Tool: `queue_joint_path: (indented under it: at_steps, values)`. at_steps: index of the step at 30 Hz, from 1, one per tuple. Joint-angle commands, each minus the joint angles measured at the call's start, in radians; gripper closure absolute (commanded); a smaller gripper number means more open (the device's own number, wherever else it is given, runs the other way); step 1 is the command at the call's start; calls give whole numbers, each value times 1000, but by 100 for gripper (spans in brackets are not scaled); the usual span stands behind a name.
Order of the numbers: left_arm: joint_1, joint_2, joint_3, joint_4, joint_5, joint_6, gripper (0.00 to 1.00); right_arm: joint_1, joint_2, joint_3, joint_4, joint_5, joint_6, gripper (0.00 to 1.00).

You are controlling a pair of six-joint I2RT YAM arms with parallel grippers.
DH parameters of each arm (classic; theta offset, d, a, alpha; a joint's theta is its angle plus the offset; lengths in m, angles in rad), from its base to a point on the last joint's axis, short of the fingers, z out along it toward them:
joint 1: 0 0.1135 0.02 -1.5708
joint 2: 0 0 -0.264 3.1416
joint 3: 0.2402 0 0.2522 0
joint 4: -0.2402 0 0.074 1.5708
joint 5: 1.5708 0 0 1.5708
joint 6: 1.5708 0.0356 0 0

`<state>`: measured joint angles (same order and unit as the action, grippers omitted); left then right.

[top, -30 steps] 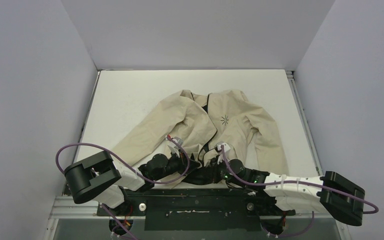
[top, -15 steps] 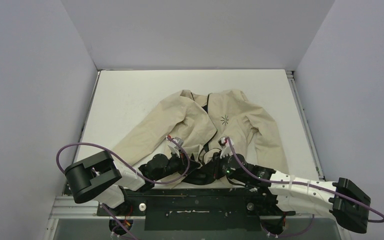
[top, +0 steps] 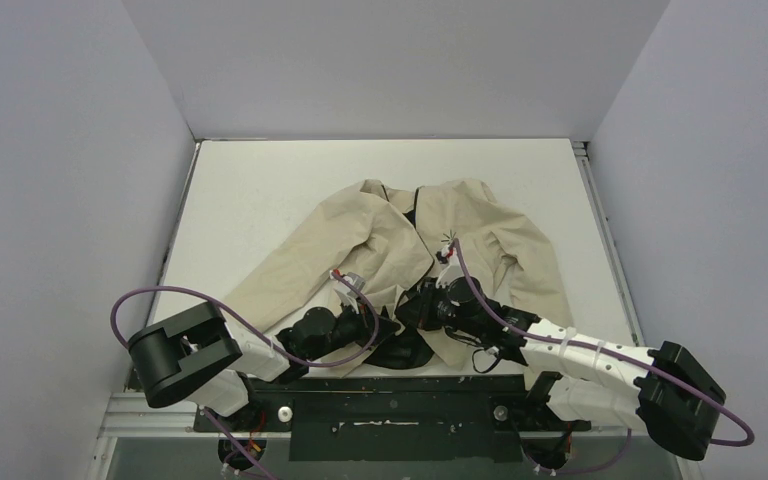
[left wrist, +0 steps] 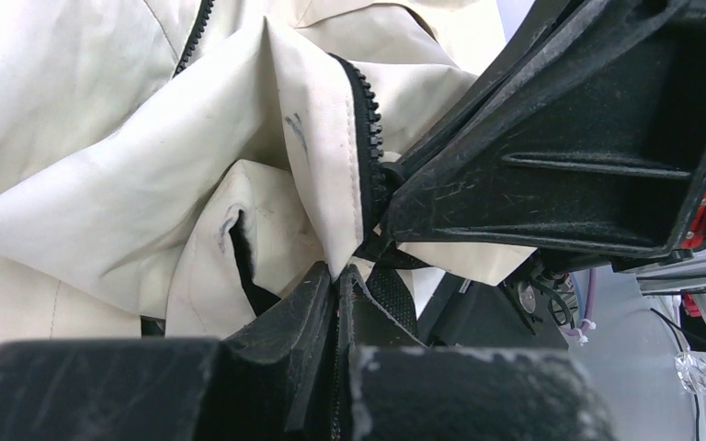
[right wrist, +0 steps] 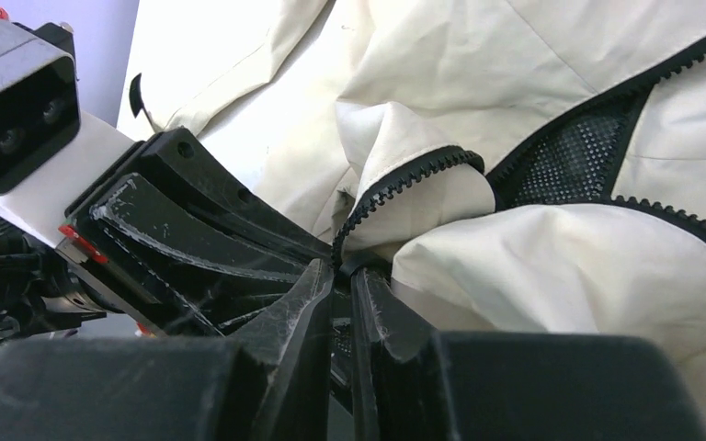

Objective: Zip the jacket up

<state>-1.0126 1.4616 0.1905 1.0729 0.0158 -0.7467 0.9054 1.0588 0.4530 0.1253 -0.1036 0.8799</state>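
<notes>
Down at the near edge of the table [top: 260, 180], both tools are bunched together at the bottom hem of the jacket [top: 480, 235]. It lies face up, collar toward the far side, sleeves spread out left and right, w/ a dark gap showing at the neck.

On the left wrist cam the left gripper [left wrist: 338, 276] is narrow, fingers basically pinched together on a fold of beige fabric right where the zipper [left wrist: 368, 138] tape runs down to them. So it's holding the jacket.

Same deal for the right gripper [right wrist: 338, 274]. Its fingers are nearly closed, and the toothed edge curls down into the slit btw them, so it's holding the zipper edge too. Can't tell if the slider itself is in there, too hidden.

The two tools sit tip to tip, touching or v close, and each one's black body fills a chunk of the other's wrist view. Right wrist cam also shows the black mesh lining [right wrist: 579, 147] just past the curl of teeth.

From the top cam, each arm reaches in diagonally from its own side, purple cables [top: 160, 295] looping off both.
</notes>
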Motion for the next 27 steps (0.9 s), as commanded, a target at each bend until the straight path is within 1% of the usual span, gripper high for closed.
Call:
queue_joint_path:
  at_steps: [1, 10, 14, 19, 22, 27]
  values:
    - [-8, -14, 0, 1, 43, 13, 100, -24, 11, 72, 87, -1, 9, 100]
    - [-12, -13, 1, -2, 53, 21, 100, -59, -4, 75, 102, 0, 58, 100]
    - [-26, -16, 16, -44, 53, 42, 100, -77, -2, 108, 100, 3, 60, 100]
    - [-48, -17, 44, -93, 54, 70, 100, -93, 9, 169, 97, -32, 57, 100]
    - [-58, -18, 55, -121, 55, 88, 100, -98, 8, 208, 71, -50, 53, 100]
    - [-71, -42, 65, -168, 47, 120, 100, -111, 1, 285, -28, -61, 18, 100]
